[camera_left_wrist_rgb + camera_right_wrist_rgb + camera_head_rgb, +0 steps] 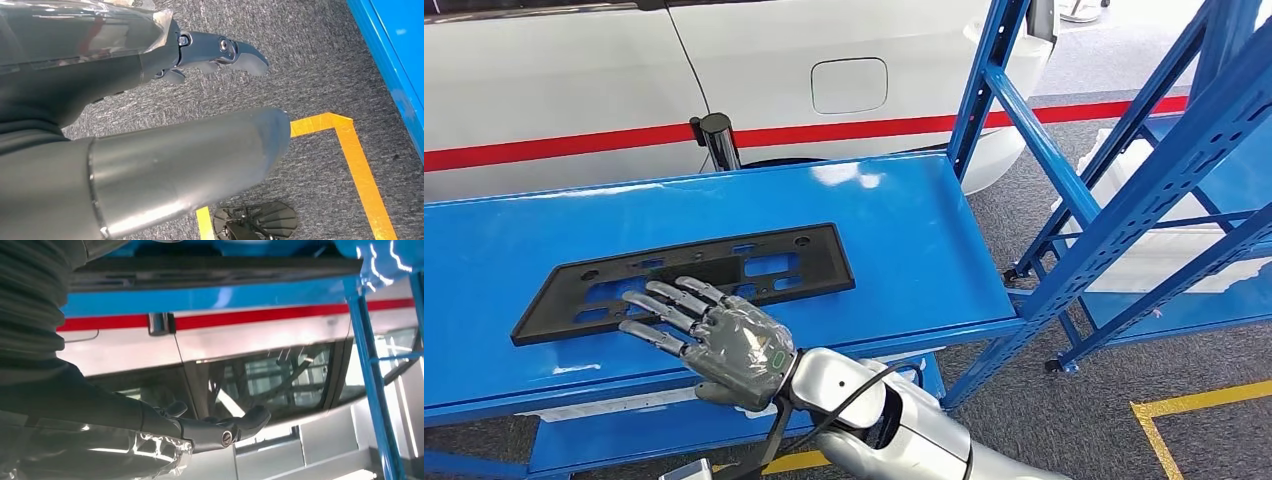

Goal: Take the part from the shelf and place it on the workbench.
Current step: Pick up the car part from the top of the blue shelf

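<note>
Part in question is a flat black plastic plate (689, 281), long and rectangular with cut-out slots, lying flat on the glossy blue metal shelf surface (904, 240) in front of a white car behind a red barrier belt. The right hand (714, 335) hovers over the plate's near edge, palm down, fingers spread and slightly fanned, holding nothing; whether the fingertips touch the plate cannot be told. To lift well, I judge the fingers should hook the near long edge near its middle, so the thin plate does not tip. The left hand (150, 100) hangs beside the body over grey carpet (320, 60) with yellow floor tape (360, 150), fingers loosely extended, empty.
</note>
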{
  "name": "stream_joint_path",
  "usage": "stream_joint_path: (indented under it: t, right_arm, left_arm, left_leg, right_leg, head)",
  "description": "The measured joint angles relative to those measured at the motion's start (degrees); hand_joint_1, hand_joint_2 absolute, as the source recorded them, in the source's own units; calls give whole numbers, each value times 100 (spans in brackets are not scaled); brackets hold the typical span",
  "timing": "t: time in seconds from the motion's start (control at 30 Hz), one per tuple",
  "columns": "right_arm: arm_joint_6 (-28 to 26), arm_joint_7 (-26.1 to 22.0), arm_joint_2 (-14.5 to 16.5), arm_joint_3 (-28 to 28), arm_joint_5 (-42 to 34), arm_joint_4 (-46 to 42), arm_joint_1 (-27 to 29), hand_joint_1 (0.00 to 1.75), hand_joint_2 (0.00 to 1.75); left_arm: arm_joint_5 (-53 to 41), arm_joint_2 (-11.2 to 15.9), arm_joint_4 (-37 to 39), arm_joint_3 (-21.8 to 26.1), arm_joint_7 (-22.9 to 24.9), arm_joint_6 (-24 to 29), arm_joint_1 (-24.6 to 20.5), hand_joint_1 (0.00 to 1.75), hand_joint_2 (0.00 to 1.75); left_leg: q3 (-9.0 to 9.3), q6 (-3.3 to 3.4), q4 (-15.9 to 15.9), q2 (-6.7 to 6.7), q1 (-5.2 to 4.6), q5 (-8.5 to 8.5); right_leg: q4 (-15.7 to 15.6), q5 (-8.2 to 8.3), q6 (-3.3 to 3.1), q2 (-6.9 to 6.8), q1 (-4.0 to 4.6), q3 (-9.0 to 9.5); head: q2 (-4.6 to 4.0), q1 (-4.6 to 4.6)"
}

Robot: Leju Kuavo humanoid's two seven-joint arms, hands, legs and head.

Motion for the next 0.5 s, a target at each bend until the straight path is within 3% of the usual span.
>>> stream_joint_path:
  t: [0.3,0.5]
  right_arm:
    - [310,-32,-65,281,-112,134,72,0,175]
    - [-433,218,44,379,520,578,-19,0,175]
  left_arm:
    - [26,-1,15,25,44,20,10,0,0]
    - [-36,-2,15,25,-4,0,21,0,0]
  left_leg:
    - [0,0,0,0,0,0]
    - [0,0,0,0,0,0]
  right_leg:
    - [1,0,0,0,0,2]
    - [1,0,0,0,1,3]
  head:
    - [0,1]
    - [0,0]
